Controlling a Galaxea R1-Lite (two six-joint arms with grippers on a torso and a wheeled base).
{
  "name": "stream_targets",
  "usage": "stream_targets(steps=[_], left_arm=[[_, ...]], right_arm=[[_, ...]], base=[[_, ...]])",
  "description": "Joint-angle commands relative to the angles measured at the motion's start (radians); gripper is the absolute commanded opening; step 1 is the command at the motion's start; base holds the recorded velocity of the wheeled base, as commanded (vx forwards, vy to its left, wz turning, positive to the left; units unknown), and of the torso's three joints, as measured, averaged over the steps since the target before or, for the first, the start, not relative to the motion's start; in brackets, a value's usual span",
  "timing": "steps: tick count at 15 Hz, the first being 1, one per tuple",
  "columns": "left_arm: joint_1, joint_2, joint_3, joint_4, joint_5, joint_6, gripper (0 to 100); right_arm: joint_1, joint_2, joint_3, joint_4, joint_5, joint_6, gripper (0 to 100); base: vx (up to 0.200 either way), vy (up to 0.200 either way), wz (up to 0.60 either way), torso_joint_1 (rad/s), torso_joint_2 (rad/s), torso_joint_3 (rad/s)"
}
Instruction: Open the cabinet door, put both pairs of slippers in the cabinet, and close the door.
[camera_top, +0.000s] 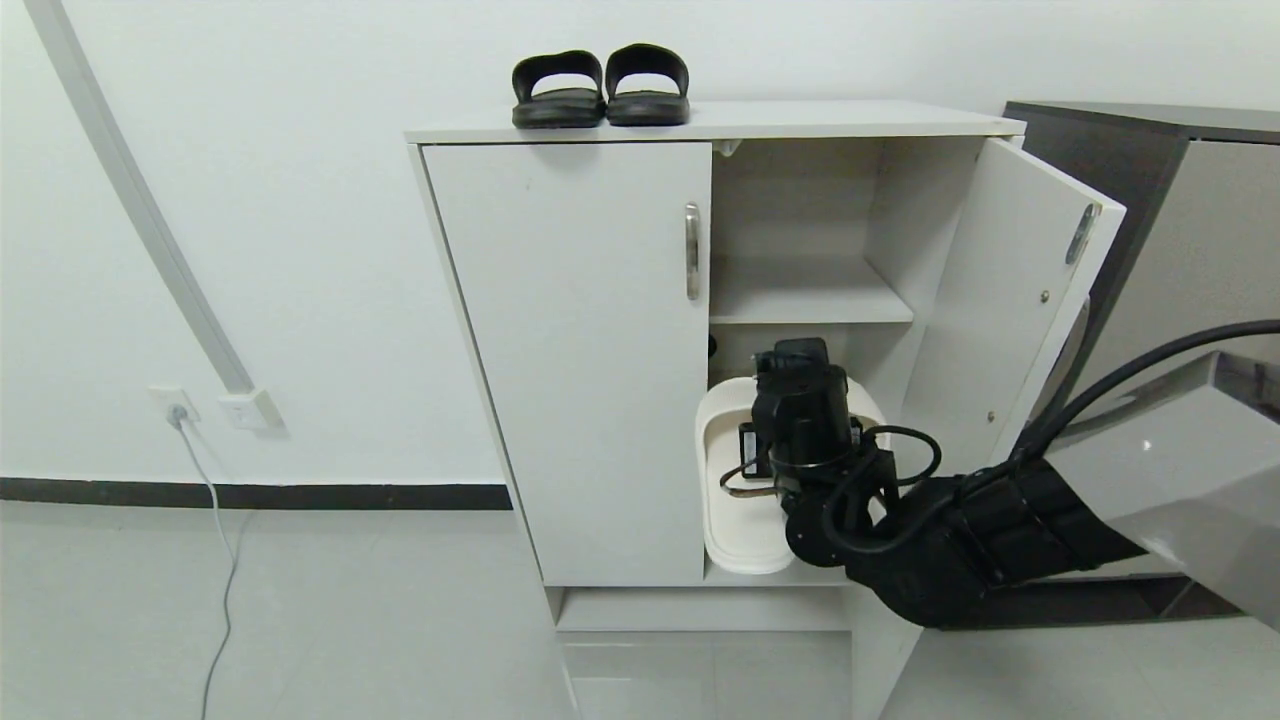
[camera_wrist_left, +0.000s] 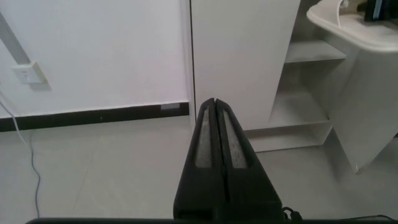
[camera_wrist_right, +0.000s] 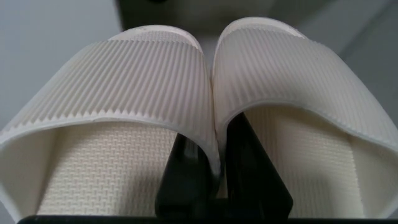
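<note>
**Cabinet** (camera_top: 800, 120): white, two doors, against the wall. Left door (camera_top: 570, 370) is shut; right door (camera_top: 1010, 300) is swung wide to the robot's right. The open half has two shelves (camera_top: 800, 295), making three compartments.

**Right arm** (camera_top: 960, 540): comes in low from the right. The forearm is angled up and inward, and the wrist is at the mouth of the middle compartment, just beside the edge of the shut door.

**White slippers** (camera_top: 735, 520): one pair, side by side and touching, at the opening of the middle compartment between the shelves. The long axis runs front to back, with the strap ends deeper in and the open ends toward the robot. Whether the soles rest on the compartment floor cannot be told.

**Black slippers** (camera_top: 600, 88): one pair on the cabinet top, above the shut door, side by side. The long axis runs front to back. Which end faces out cannot be told.

**Right gripper** (camera_wrist_right: 216, 163): narrowly parted. It pinches the two adjoining inner strap edges of the white slippers, with one finger inside each slipper.

**Left gripper** (camera_wrist_left: 214, 124): fingers pressed together, holding nothing. It is low and well apart from the cabinet, pointing nearly level at the shut door.
</note>
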Motion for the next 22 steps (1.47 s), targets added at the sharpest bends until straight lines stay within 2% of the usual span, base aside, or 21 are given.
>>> stream_targets(steps=[1,14,22], left_arm=[[0.0,0.003,0.001,0.0,0.0,0.0,0],[0.0,0.003,0.001,0.001,0.002,-0.005,0],[0.0,0.003,-0.001,0.001,0.002,-0.005,0]], right_arm=[[-0.016,0.023,-0.078,0.025,-0.019,0.003,0],[0.073,0.014,-0.104,0.039,-0.009,-0.026,0],[0.045,-0.044,0.051,0.041,-0.06,0.002,0]], base=[[0.0,0.0,0.0,0.0,0.0,0.0],[0.0,-0.015,0.0,0.001,0.0,0.0],[0.0,0.0,0.0,0.0,0.0,0.0]])
